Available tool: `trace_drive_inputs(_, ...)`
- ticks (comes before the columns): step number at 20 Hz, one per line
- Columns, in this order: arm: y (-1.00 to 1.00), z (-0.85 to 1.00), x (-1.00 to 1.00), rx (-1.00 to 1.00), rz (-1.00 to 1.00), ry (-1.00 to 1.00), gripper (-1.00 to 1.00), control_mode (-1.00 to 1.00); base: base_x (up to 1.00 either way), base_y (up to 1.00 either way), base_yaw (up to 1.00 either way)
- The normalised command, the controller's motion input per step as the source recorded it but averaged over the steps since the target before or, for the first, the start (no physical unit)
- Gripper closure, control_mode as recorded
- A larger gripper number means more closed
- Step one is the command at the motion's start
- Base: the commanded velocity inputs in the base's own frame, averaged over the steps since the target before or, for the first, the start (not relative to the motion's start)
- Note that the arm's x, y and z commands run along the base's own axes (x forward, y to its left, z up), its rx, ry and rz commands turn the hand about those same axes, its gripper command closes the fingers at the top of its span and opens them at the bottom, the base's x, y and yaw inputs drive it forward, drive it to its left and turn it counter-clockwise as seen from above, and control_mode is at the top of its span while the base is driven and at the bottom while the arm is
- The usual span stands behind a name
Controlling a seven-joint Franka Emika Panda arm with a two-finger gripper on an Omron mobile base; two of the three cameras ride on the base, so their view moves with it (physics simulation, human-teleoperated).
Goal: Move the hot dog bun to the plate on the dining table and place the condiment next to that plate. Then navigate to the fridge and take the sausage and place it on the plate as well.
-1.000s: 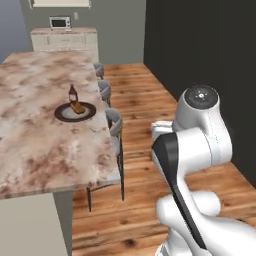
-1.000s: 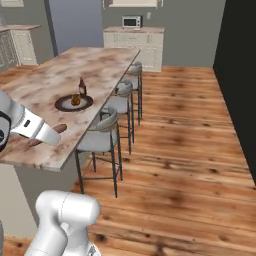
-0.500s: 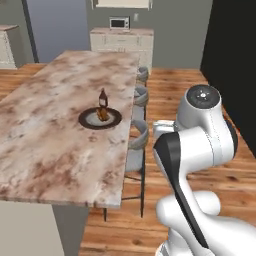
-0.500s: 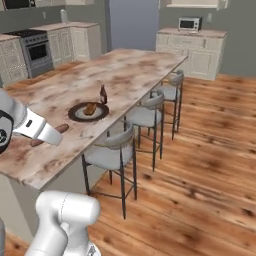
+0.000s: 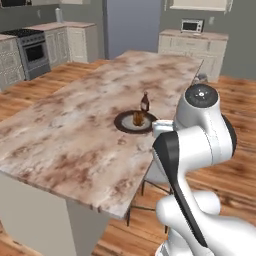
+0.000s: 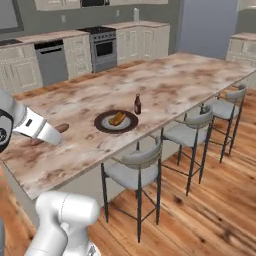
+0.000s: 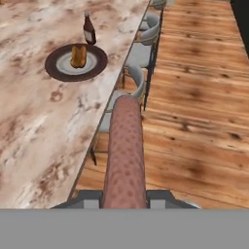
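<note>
Your gripper was clenched on the sausage, which stuck out straight ahead of the hand as a reddish-brown cylinder in the hand view. In the right base view, the sausage showed as a short reddish tip beyond the white hand, over the near end of the dining table.

You had the plate with the dark brown rim and pale centre sitting on the beige marble top of the dining table, near the edge that faces the stools. The hot dog bun lay on the plate's centre. From the right base view the plate and the hot dog bun read the same way, with the bun inside the rim. The hand view also showed the plate with the hot dog bun resting on it, on the dining table.

The condiment stood upright just beside the plate, on its far side as you looked from the left base view. In the right base view the condiment stood to the right of the plate, close to its rim, and in the hand view the condiment stood just beyond the plate.

You could see 3 stools lined up along the table's long edge over the wood floor. Behind the table stood cream cabinets, a stove and a microwave on a counter.
</note>
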Motion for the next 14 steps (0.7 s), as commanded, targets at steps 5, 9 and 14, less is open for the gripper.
trace_drive_inputs(5,0.00,0.00,0.00,0.00,0.00,0.00,1.00,1.00,0.23,-0.53,0.56)
trace_drive_inputs(9,0.00,0.00,0.00,0.00,0.00,0.00,1.00,1.00,0.16,-0.60,0.55)
trace_drive_inputs(14,0.00,0.00,0.00,0.00,0.00,0.00,1.00,1.00,0.04,-0.74,0.50)
